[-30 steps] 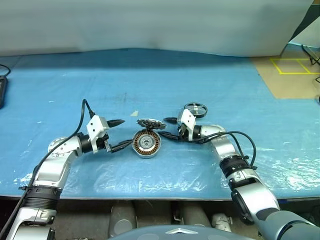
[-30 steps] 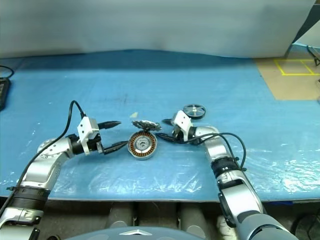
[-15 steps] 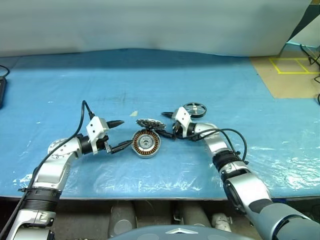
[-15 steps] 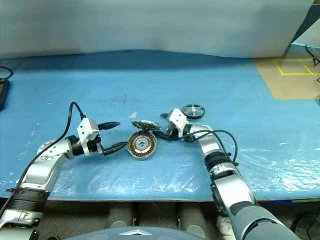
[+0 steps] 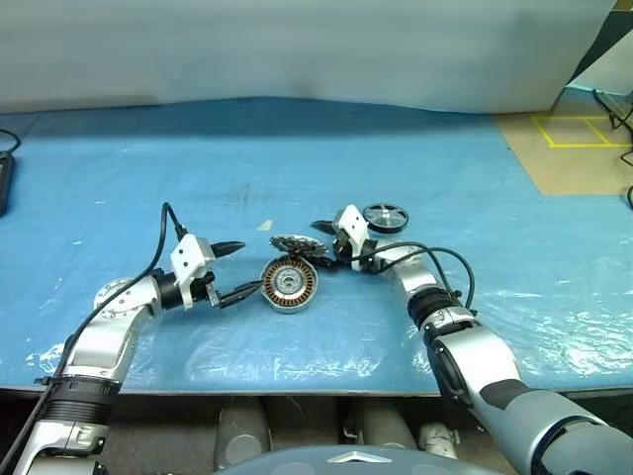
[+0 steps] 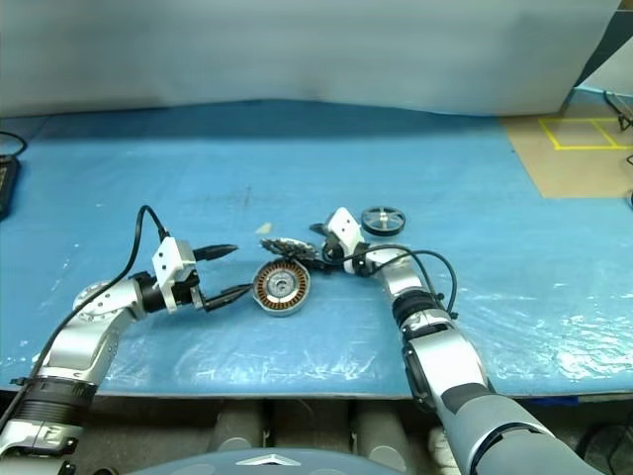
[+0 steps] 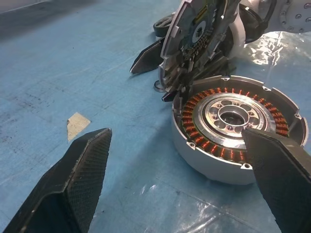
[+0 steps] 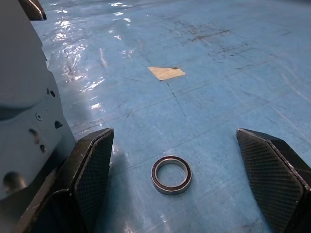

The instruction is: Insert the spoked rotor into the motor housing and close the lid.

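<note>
The motor housing [image 5: 289, 283], a silver can with copper windings, lies open side up on the blue table. The lid [image 5: 297, 243] stands tilted on edge against its far rim, and the left wrist view shows the lid's toothed face [image 7: 194, 39]. My left gripper [image 5: 247, 265] is open just left of the housing, its nearer finger close to the can's side. My right gripper [image 5: 318, 242] is open right beside the lid, one finger by the smooth outer face. I cannot tell whether it touches the lid. The spoked rotor [image 5: 385, 217] lies flat behind the right wrist.
A small metal ring [image 8: 171, 174] lies on the table by the lid, between the right fingers in that wrist's view. A paper scrap [image 5: 265, 225] lies farther back. A black device [image 5: 4, 183] sits at the table's left edge. The front edge is near both arms.
My right gripper has slid left, away from the rotor and up to the lid, its forearm swinging with it. The left gripper, housing, lid and rotor have stayed put.
</note>
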